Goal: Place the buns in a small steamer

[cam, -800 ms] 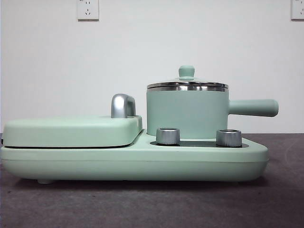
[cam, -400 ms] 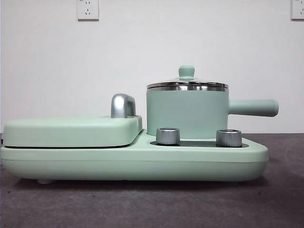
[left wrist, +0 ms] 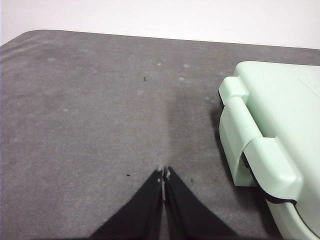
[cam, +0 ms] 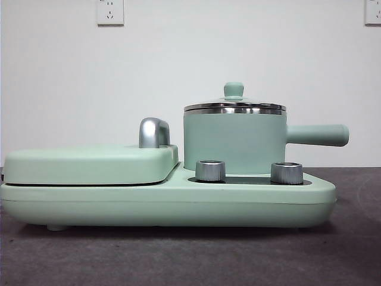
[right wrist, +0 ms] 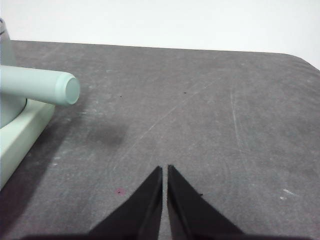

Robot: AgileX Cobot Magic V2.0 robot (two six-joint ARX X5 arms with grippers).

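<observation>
Both my tools wait with tips together: left tool (left wrist: pixel 163 175) over bare surface (left wrist: pixel 90 110) beside the griddle lid (left wrist: pixel 280 125), right tool (right wrist: pixel 164 172) with the small steamer's handle (right wrist: pixel 40 86) at ten o'clock. Small steamer (cam: pixel 234 140) sits lidded, presumably awaiting opening. No buns visible.
</observation>
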